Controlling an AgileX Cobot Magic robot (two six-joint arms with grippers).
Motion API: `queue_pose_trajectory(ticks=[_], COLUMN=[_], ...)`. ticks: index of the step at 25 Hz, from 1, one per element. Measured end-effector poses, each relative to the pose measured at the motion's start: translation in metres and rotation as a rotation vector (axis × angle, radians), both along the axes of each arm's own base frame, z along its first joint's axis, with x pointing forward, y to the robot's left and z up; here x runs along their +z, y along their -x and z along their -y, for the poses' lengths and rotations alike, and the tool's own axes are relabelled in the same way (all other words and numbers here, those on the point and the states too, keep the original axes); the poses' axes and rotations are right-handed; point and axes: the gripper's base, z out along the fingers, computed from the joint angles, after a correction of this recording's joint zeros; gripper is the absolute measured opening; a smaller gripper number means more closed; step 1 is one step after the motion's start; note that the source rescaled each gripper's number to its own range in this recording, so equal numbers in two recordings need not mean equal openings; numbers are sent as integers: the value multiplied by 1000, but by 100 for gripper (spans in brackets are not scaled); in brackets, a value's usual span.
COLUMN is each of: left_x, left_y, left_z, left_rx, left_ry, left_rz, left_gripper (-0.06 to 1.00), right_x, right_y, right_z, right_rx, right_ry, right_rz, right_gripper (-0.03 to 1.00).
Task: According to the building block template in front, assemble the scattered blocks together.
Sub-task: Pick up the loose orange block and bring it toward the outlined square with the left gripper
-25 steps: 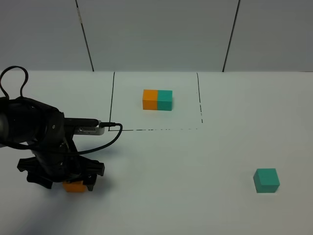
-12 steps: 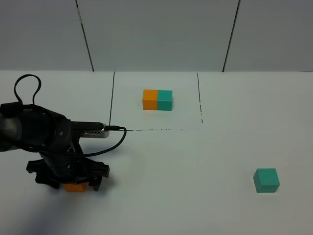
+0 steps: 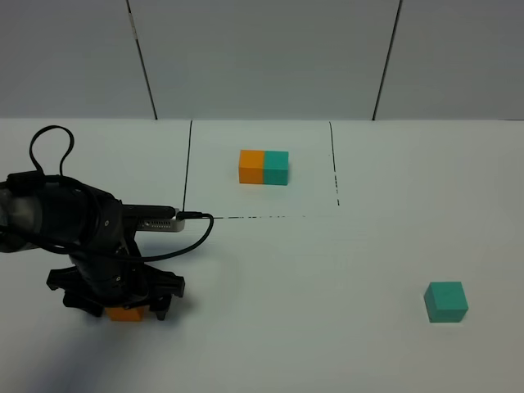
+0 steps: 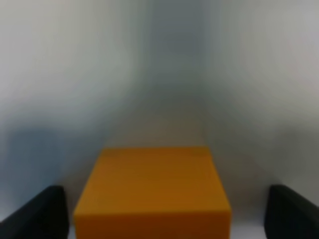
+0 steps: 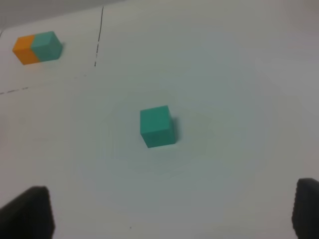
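Note:
The template (image 3: 264,167), an orange and a teal cube joined as a bar, sits inside the black drawn outline at the back; it also shows in the right wrist view (image 5: 37,47). The loose orange cube (image 3: 124,313) lies at the front left, mostly hidden under my left gripper (image 3: 119,308). In the left wrist view the orange cube (image 4: 152,191) sits between the spread fingers (image 4: 40,214), with a gap on each side. The loose teal cube (image 3: 446,301) lies at the front right. My right gripper (image 5: 167,211) is open, apart from the teal cube (image 5: 157,126). The right arm is outside the high view.
A black drawn outline (image 3: 187,172) frames the template area on the white table. A black cable (image 3: 184,237) loops from the left arm over the table. A grey panelled wall (image 3: 262,57) stands behind.
My left arm has shifted a little to the right and settled lower over the orange cube. The cubes and the template have not moved.

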Motion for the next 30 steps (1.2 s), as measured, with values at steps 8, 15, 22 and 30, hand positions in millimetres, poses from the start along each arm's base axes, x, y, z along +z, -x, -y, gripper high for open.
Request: queue_pose_trajectory(ticks=[8,15,22,30], left_x=[1,1,9,58], left_y=[-2,-1,-4,-34], left_z=[1,0,-1,12], left_rx=[21,22,-151,-699], left_ry=[1,-3,-49,-40], left_rz=[5,-7,-26,30], left_gripper=[12,0,0,0], right_x=[0,0,0,0], right_y=[0,0,0,0], right_z=[0,0,0,0], right_rx=[0,0,0,0], right_ry=[0,0,0,0], right_rz=[0,0,0,0], right_gripper=[92,92,90,89])
